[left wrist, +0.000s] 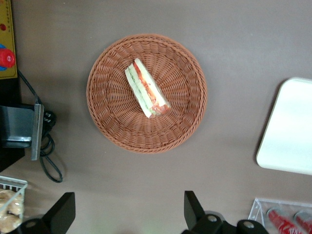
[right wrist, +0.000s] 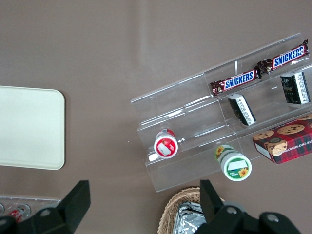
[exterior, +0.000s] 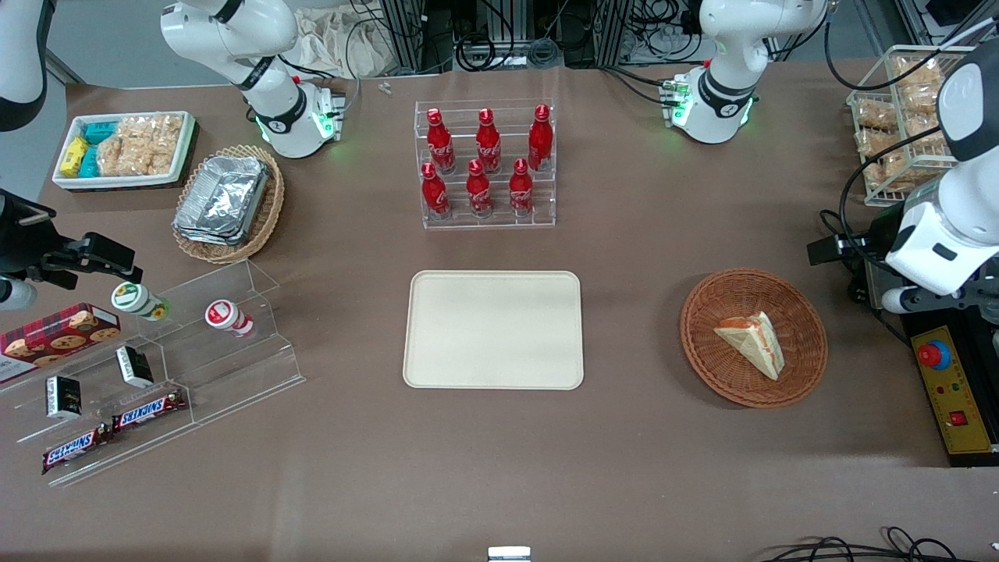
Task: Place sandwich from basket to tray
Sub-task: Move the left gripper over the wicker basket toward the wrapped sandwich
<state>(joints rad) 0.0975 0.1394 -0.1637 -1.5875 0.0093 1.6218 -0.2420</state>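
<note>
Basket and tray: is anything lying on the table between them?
No. In the front view only bare brown tabletop separates the basket, which holds the sandwich, from the tray. The open tool hovers beside the basket.

Brown table [exterior: 640, 234] carries: cream tray [exterior: 493, 329] at centre; reddish-brown basket [exterior: 804, 328] toward the working arm's end; clear bottle rack [exterior: 485, 222] farther from the front camera. Gripper [left wrist: 127, 210] hangs above the tabletop beside the basket, fingers spread.
</note>
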